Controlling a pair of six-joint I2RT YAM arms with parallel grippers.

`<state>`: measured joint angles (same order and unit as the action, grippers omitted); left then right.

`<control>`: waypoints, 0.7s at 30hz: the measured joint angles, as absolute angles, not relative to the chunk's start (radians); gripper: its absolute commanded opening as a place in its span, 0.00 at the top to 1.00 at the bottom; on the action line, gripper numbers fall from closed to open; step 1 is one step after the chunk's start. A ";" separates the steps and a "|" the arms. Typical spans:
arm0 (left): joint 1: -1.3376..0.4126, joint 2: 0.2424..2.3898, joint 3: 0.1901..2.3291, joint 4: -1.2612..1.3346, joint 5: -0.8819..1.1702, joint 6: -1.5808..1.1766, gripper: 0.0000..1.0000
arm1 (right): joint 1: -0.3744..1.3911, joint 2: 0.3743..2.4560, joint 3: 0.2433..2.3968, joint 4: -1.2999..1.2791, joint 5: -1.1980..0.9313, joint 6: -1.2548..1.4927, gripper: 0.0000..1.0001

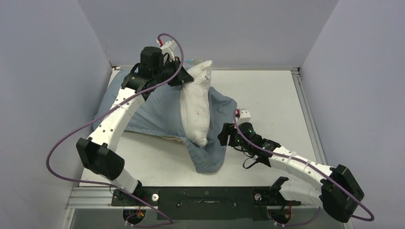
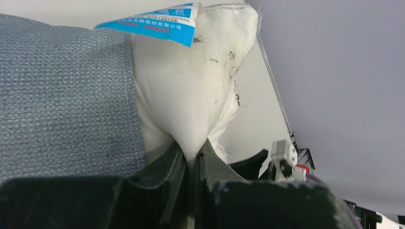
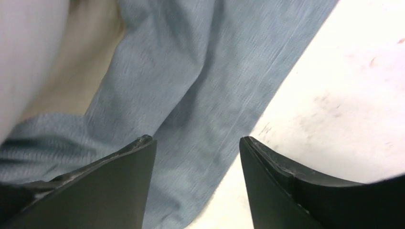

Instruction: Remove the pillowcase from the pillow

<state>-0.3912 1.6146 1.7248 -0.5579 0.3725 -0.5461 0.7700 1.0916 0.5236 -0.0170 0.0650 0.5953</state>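
Note:
The white pillow stands on edge across the blue-grey pillowcase, which lies rumpled on the table. My left gripper is shut on the pillow's far end and holds it raised. In the left wrist view the jaws pinch white pillow fabric, with a blue label above and the pillowcase at left. My right gripper is open over the pillowcase's right edge near the pillow's near end. In the right wrist view its open fingers straddle blue-grey cloth, holding nothing.
White table with a metal rail along the right edge. Grey walls close in on the left, back and right. Purple cables loop from both arms. A black base bar runs along the near edge.

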 measured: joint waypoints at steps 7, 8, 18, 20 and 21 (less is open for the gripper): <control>-0.400 1.551 1.642 -0.557 0.406 -0.547 1.00 | 0.749 0.998 0.666 -0.156 0.069 0.550 0.10; -0.406 1.548 1.632 -0.557 0.406 -0.547 1.00 | 0.749 0.980 0.692 -0.171 0.060 0.538 0.10; -0.476 1.546 1.592 -0.556 0.391 -0.555 1.00 | 0.781 0.950 0.818 -0.186 -0.136 0.602 0.10; -0.486 1.546 1.592 -0.555 0.381 -0.562 1.00 | 0.805 0.971 0.817 -0.168 -0.150 0.643 0.10; -0.492 1.546 1.592 -0.554 0.375 -0.565 1.00 | 0.816 0.979 0.816 -0.162 -0.154 0.657 0.10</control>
